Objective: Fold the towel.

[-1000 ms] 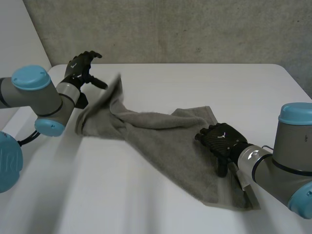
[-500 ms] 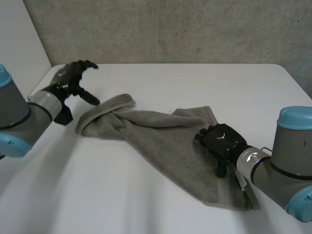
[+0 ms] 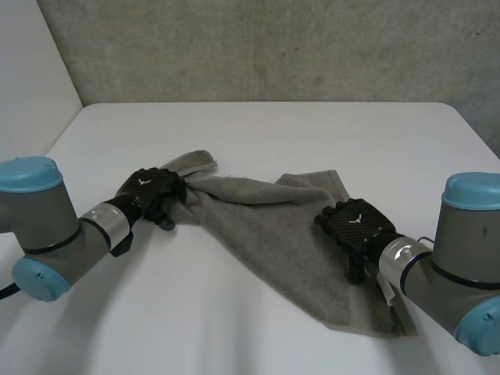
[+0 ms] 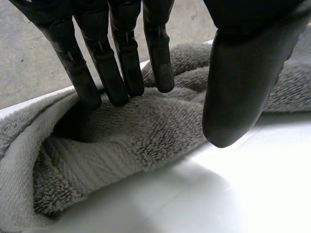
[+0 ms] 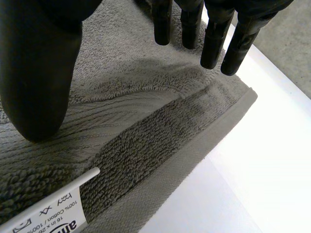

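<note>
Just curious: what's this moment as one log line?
left hand closing on bunched towel end | right hand open over hemmed edge | towel not folded

Your grey terry-cloth towel (image 3: 266, 226) lies rumpled and slantwise on the white table (image 3: 328, 133).

You'll see it spread in one loose layer. It runs from a bunched, twisted end at the robot's left, where the cloth narrows and its flat hem curls over itself, to a broader, flatter end at the robot's right, nearer the robot. Another corner points toward the far side around the middle (soft wrinkles run through it). At the right end the pile gives way to a ribbed band and a smooth hem, and a white care label (image 5: 43, 206) printed with washing symbols lies on top there.
</note>
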Motion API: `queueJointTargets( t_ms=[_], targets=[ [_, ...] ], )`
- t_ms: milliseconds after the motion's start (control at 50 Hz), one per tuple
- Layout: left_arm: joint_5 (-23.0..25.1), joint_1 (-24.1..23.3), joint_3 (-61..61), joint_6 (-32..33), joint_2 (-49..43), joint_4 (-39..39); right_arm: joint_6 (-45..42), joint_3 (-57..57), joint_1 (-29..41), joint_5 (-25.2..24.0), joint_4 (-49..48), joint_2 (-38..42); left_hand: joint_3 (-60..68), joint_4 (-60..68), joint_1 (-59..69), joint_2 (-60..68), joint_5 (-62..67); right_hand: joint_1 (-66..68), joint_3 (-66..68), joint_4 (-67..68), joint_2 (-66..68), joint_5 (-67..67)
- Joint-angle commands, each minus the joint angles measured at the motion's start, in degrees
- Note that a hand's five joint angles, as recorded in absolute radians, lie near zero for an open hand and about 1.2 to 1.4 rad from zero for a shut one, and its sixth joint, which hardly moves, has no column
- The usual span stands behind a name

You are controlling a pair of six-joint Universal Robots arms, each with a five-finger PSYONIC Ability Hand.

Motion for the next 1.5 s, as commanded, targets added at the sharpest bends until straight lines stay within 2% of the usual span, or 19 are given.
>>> queueJointTargets(
  t_ms=[20, 280, 320, 340, 380, 420, 540, 620, 760, 880, 940, 1120, 1220, 1240, 1260, 1280, 1300, 1320, 1500],
  targets=[
    [-2.03, -0.12, 3.53, -0.38, -2.67, 0.1, -0.04, -0.03, 0.0, 0.0, -0.09, 0.58, 0.5, 0.71, 0.31, 0.35, 0.38, -3.29, -3.87, -4.65, -4.48, -3.37],
    [-4.05, -1.35, 11.18, -0.21, -10.4, 0.37, -0.04, -0.03, 0.0, 0.09, -0.44, 0.67, 1.01, 1.21, 0.82, 0.85, 0.88, -3.29, -3.87, -4.65, -4.48, -3.37],
    [-5.1, -1.96, 12.4, -0.21, -11.19, 0.37, -0.04, -0.03, 0.0, 0.09, -0.52, 0.67, 15.54, 15.75, 15.36, 15.39, 15.42, -3.29, -3.87, -4.65, -4.48, -3.37],
    [-5.1, -1.97, 12.41, -0.21, -11.19, 0.37, -0.04, -0.03, 0.0, 0.09, -0.53, 0.67, 15.64, 15.85, 15.45, 15.48, 15.51, -3.29, -3.87, -4.65, -4.48, -3.37],
    [-7.2, -2.23, 12.67, -0.21, -10.5, 0.37, -0.04, -0.03, 0.0, 0.35, -0.44, 0.67, 40.07, 40.28, 39.88, 39.92, 39.95, -3.29, -3.87, -4.65, -4.48, -3.37],
    [-8.36, -2.58, 12.59, -0.12, -9.52, 0.01, -0.04, -0.03, 0.0, 0.53, -0.44, 0.58, 40.18, 40.38, 39.99, 40.02, 40.05, -3.29, -3.87, -4.65, -4.48, -3.37],
    [-9.41, -4.69, 9.69, -1.17, -0.74, -1.83, -0.04, -0.03, 0.0, 0.79, -0.44, 0.5, 40.18, 40.38, 39.99, 40.02, 40.05, -3.29, -3.87, -4.65, -4.48, -3.37],
    [-9.23, -5.92, 5.2, -1.17, 8.23, -6.75, -0.04, -0.03, 0.0, 0.88, -0.35, 0.41, 40.18, 40.38, 39.99, 40.02, 40.05, -3.29, -3.87, -4.65, -4.48, -3.37],
    [-3.97, -8.12, 0.28, -1.52, 23.24, -17.56, -0.21, -0.03, 0.0, 0.97, -0.44, 0.32, 40.18, 40.38, 39.99, 40.02, 40.05, -3.38, -3.96, -4.74, -4.56, -3.45],
    [-3.7, -5.75, 2.21, -1.61, 24.23, -16.86, -0.47, -0.03, 0.0, 0.97, -0.44, 0.58, 40.18, 40.38, 39.99, 40.02, 40.05, -3.38, -3.96, -4.74, -4.56, -3.45],
    [-4.14, -3.99, 5.82, -1.35, 20.01, -14.4, -0.56, -0.03, 0.0, 0.97, -0.44, 0.58, 40.18, 40.38, 39.99, 40.02, 40.05, -3.38, -3.96, -4.74, -4.56, -3.45],
    [-10.72, -0.74, 23.64, -0.47, -5.8, -11.41, -0.65, -0.03, 0.0, 1.05, -0.44, 0.67, 40.18, 40.38, 39.99, 40.02, 40.05, -3.38, -3.96, -4.74, -4.56, -3.45],
    [-10.99, 1.63, 26.73, -0.47, -11.18, -11.67, -0.74, -0.03, 0.09, 1.14, -0.35, 0.76, 40.18, 40.38, 39.99, 40.02, 40.05, -3.38, -3.96, -4.74, -4.56, -3.45],
    [-10.82, 2.07, 26.74, -0.47, -11.72, -11.76, -0.65, 0.05, 0.09, 1.14, -0.35, 0.85, 30.71, 30.91, 30.52, 30.55, 30.58, -3.38, -3.96, -4.74, -4.56, -3.45],
    [-10.82, 2.08, 26.74, -0.47, -11.72, -11.76, -0.74, 0.06, 0.09, 1.14, -0.35, 0.85, 30.61, 30.82, 30.43, 30.46, 30.49, -3.38, -3.96, -4.74, -4.56, -3.45],
    [-10.56, 2.25, 26.39, -0.47, -11.9, -11.85, -0.74, 0.06, 0.09, 1.14, -0.35, 0.85, 3.63, 3.84, 3.45, 3.48, 3.51, -3.38, -3.96, -4.74, -4.56, -3.45],
    [-10.55, 2.25, 26.38, -0.47, -11.9, -11.85, -0.74, 0.06, 0.09, 1.14, -0.35, 0.94, 3.36, 3.57, 3.18, 3.21, 3.24, -3.38, -3.96, -4.74, -4.56, -3.45],
    [-10.73, 2.25, 26.12, -0.47, -11.81, -12.29, -0.74, 0.06, 0.09, 1.06, -0.35, 1.02, -26.11, -25.91, -26.3, -26.27, -26.24, -3.38, -3.96, -4.74, -4.56, -3.45],
    [-10.2, 3.57, 20.14, -0.56, -4.43, -13.17, -0.83, 0.14, 0.09, 1.23, -0.35, 1.55, -27.59, -27.38, -27.78, -27.74, -27.71, -3.38, -3.96, -4.74, -4.56, -3.45]
  ],
)
